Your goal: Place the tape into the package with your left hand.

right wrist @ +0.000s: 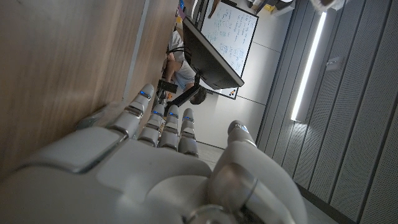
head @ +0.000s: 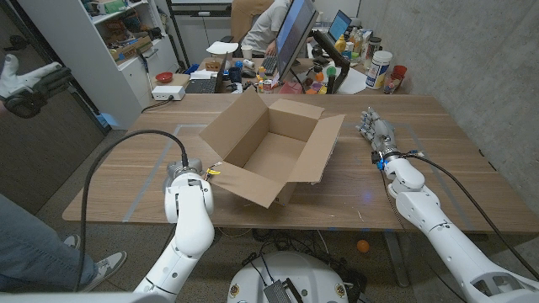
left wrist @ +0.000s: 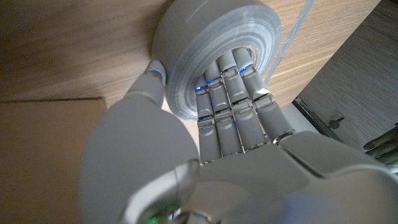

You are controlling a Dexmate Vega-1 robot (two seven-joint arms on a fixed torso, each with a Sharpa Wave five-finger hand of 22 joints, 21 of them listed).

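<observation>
Wooden table (head: 438,181), office clutter beyond its far edge: monitors, bottles, a person seated at a desk.

Item: left hand (left wrist: 233,109). I am holding it closed on the tape (left wrist: 211,50), fingers (left wrist: 227,81) threaded through the roll's core and thumb (left wrist: 146,93) pressing the outer rim. That hooked hold is keeping the roll from slipping off while I am carrying it, I judge. In the head view the arm's wrist is covering the hand and roll, so I am reading the grasp from the left wrist view alone.

Item: tape. Grey roll, sitting on my left fingers, near the table surface and just beside a cardboard face.

Item: box (head: 269,147). Open-topped, flaps splayed outward, standing just ahead and to the inside of my left hand; its near flap (head: 248,189) is reaching toward the wrist. The spread flaps are leaving the mouth wide for a drop from above.

Item: right hand (head: 373,129). I am keeping it out at the box's far side, fingers extended and holding nothing, held on its edge above the table, well clear of the left arm's path.

Judgement: roll secured; lifting over the flap comes next.
</observation>
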